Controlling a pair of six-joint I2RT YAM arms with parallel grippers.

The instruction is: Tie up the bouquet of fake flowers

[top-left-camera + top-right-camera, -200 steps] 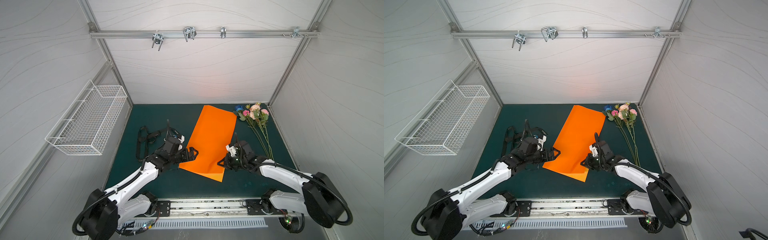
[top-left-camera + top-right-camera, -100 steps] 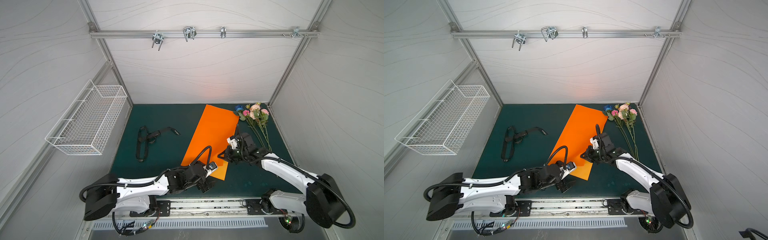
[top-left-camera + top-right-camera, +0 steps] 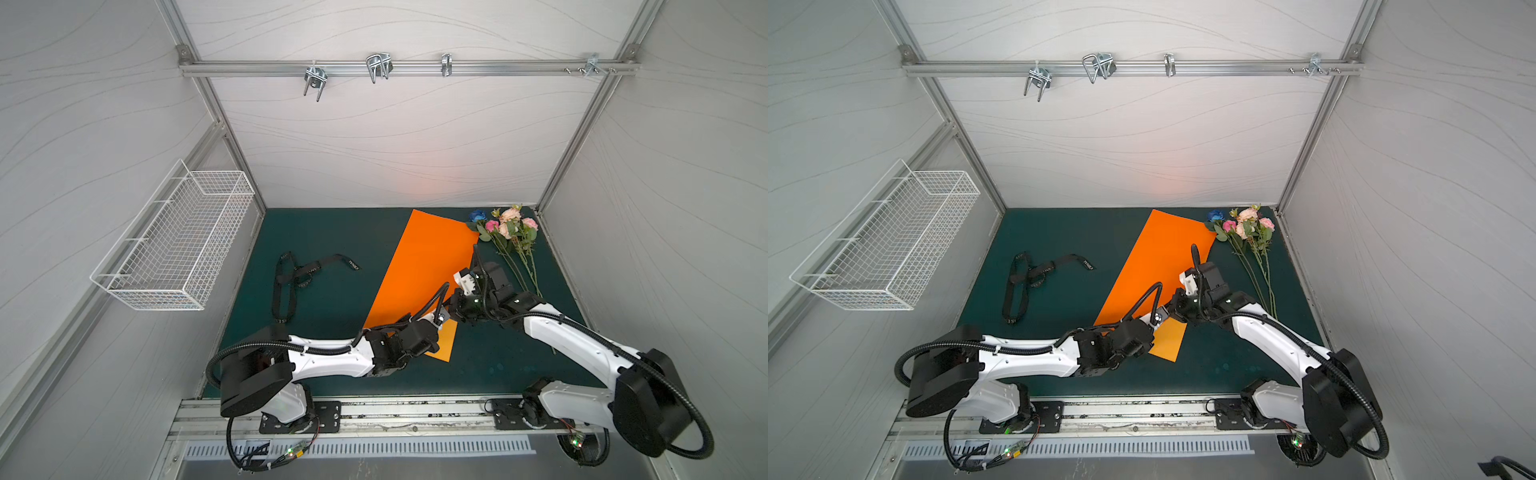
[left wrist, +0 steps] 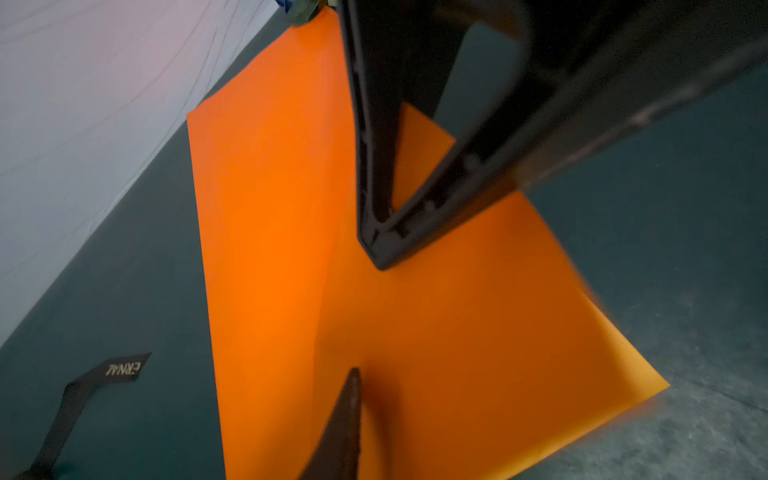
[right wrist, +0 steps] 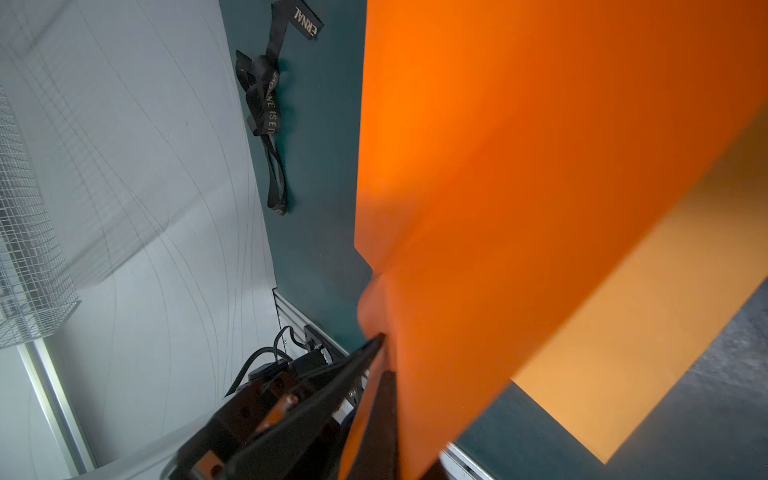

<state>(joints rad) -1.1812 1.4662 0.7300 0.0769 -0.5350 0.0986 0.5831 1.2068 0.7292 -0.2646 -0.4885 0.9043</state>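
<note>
**A:** So, left to right: what lies on the mat [image 3: 328, 232]?

**B:** A black ribbon [image 4: 120, 368] lies loose at the left, well apart from the rest. Next is the left gripper [image 3: 441, 319], reached across the middle. Its jaws are closed, apparently on the near right edge of the orange paper sheet [image 3: 424, 266].

**A:** And the right gripper?

**B:** The right gripper [image 3: 457, 305] is just beside it, jaws pinched on that same edge. The paper rises in a fold between the two.

**A:** Where is the bouquet?

**B:** The bouquet of fake flowers [image 3: 505, 229] lies flat on the mat, off the sheet and farther right than both sets of jaws. Its blossoms are at the far right corner, the blue one just beside the sheet's far corner. The stems run back toward the near edge and pass under the right arm.

**A:** Which arm should fetch it?

**B:** The right one, I'd judge, since it is nearer. It would have to let go of the paper and close across the stems' line.
</note>
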